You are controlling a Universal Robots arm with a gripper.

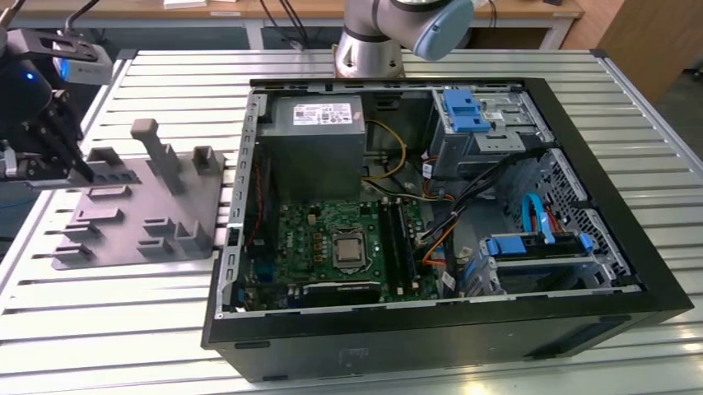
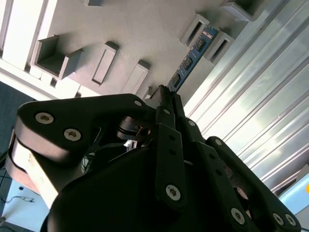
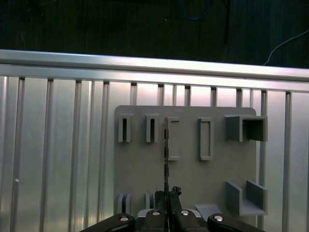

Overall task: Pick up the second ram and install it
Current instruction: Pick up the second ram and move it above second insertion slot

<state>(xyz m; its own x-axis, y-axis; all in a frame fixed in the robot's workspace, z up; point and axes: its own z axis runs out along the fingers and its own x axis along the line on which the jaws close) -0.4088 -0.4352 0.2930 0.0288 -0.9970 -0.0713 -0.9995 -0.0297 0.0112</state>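
The second ram [image 2: 193, 53] stands on edge in the slots of the grey tray [image 2: 135, 29], a thin blue stick with black chips. In the first wrist view the ram [image 3: 165, 145] shows as a narrow dark line across the tray [image 3: 188, 174]. My gripper [image 2: 166, 96] has both fingers pressed against the middle of the stick, shut on it; in the first wrist view the gripper [image 3: 167, 195] meets the same part. In the exterior view the gripper [image 1: 55, 160] hangs over the tray [image 1: 165, 206] at the exterior view's left.
The open black computer case [image 1: 439, 321] lies at the exterior view's right of the tray, with the green motherboard [image 1: 318, 247], its silver socket [image 1: 349, 251], a grey power supply [image 1: 313, 132], blue drive bays [image 1: 472, 111] and loose cables. Everything rests on a slatted metal table [image 1: 110, 329].
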